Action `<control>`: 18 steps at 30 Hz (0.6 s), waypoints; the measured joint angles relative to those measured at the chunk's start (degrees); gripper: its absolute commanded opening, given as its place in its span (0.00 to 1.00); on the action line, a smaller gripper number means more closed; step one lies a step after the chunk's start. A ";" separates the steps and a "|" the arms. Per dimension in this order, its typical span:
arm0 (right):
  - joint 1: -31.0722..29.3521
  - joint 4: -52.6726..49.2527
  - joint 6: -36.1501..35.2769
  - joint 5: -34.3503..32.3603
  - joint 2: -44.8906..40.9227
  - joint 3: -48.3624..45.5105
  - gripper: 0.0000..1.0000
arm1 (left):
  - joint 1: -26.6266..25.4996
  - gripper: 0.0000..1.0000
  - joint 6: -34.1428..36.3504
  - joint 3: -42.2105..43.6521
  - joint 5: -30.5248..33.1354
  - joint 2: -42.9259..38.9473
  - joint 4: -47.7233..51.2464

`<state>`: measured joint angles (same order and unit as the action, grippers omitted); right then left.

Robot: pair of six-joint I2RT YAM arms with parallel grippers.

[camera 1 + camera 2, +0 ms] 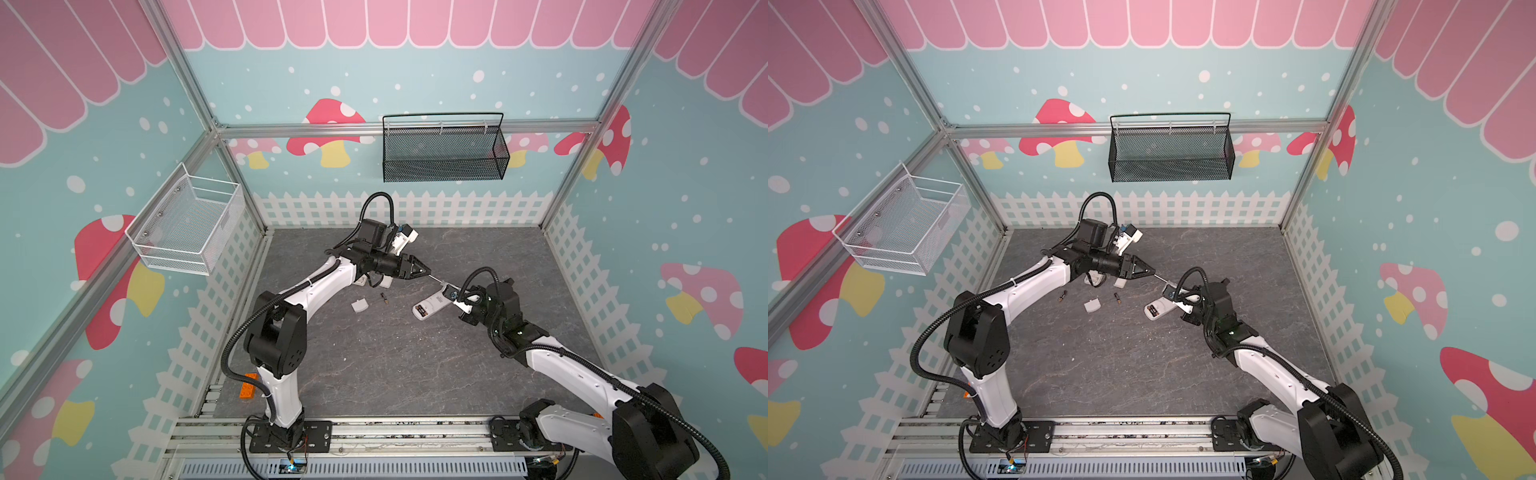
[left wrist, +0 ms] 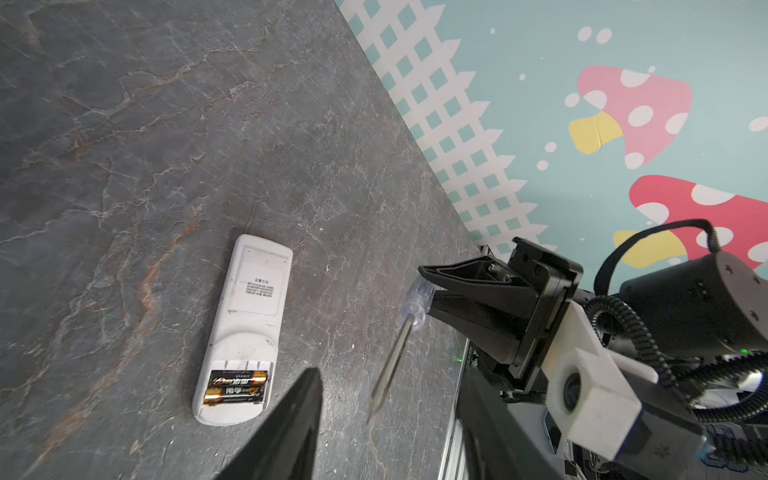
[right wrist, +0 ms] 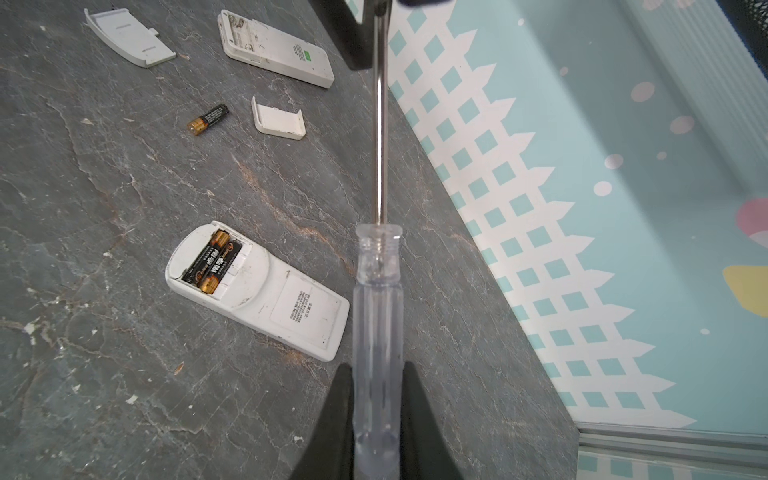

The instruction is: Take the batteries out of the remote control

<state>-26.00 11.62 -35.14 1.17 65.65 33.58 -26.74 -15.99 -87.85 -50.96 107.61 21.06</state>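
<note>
batteries [image 2: 235, 387]: brand 南孚 | remote [image 2: 245, 336] back label [image 2: 259, 291]: small Chinese print, too fine to read

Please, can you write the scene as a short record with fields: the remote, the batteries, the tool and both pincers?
remote: white, back side up on the grey table, battery bay uncovered
bay contents: two batteries, side by side
loose battery: lies on the table near a small white cover, not touching it
screwdriver: clear handle, held off the table
right pincer: shut on the screwdriver's handle
left pincer: open, with the shaft's tip between its fingers
</note>
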 measured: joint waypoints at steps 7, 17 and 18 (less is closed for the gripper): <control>-0.11 0.02 0.00 0.61 0.09 0.00 0.00 | -0.96 0.22 -0.52 0.52 -0.22 0.83 -1.60; -0.55 2.89 4.96 -2.95 -0.76 -1.14 0.64 | -1.55 0.00 -1.18 0.46 -0.70 1.25 -3.26; -0.55 3.74 6.21 -3.87 -2.01 -2.14 0.78 | -1.53 0.00 -1.20 0.46 -0.70 1.29 -3.26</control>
<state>-26.55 15.35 -28.93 -2.70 63.64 31.44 -28.27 -17.19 -87.39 -51.66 108.90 17.80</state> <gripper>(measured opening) 0.578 0.048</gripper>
